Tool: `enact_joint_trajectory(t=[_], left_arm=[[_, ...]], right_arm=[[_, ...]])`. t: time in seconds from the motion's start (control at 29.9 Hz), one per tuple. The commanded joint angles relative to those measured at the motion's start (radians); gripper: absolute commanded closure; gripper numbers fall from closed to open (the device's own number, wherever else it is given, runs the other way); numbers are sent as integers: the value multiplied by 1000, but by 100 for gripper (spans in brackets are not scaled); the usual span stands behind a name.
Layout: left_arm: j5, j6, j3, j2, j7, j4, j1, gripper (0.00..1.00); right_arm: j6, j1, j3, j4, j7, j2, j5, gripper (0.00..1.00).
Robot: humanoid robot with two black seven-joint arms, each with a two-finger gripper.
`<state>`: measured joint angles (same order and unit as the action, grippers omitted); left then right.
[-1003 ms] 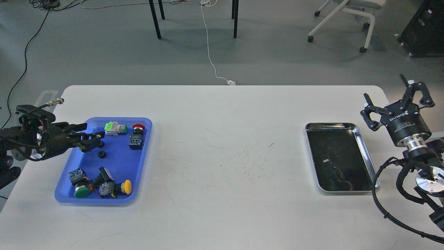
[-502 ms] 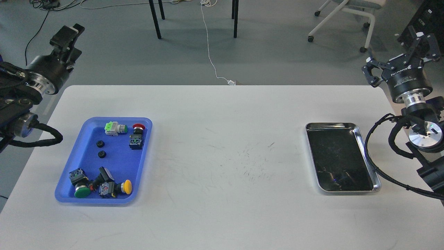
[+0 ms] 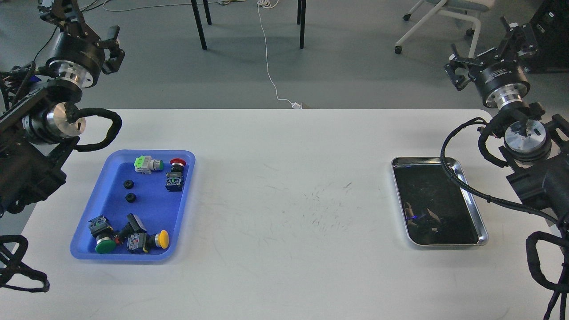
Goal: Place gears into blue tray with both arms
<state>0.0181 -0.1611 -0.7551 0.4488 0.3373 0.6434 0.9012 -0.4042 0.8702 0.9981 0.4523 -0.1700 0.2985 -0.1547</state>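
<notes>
The blue tray (image 3: 149,211) lies on the left side of the white table. Two small black gears (image 3: 129,184) (image 3: 130,197) rest apart on its floor, one just nearer than the other. My left gripper (image 3: 84,22) is raised high at the top left, beyond the table's far edge and well away from the tray, open with nothing in it. My right gripper (image 3: 486,46) is raised at the top right, also open with nothing between its fingers.
Several coloured push-button switches (image 3: 174,174) (image 3: 129,238) lie at the far and near ends of the blue tray. A shiny steel tray (image 3: 483,235) sits at the table's right. Table legs and a wheeled chair (image 3: 444,18) stand on the floor beyond.
My left gripper let go of a gear in the blue tray, then lifted up and back off the table. The right gripper also rose and drew back from beside the steel tray.
</notes>
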Motion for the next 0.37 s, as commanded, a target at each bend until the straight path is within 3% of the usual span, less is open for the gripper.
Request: enact_joint_trajectory(t=[0.0, 0.07, 0.33], left_arm=[[-92, -52, -53, -21, -52, -11, -1, 2], [-138, -67, -64, -44, -72, -11, -2, 2], [-159, -136, -64, -91, -72, 2, -24, 2]], right_arm=[[-18, 10, -1, -58, 0, -35, 0, 1], [-33, 26, -1, -87, -8, -39, 0, 1], [-41, 59, -7, -104, -13, -38, 0, 1]])
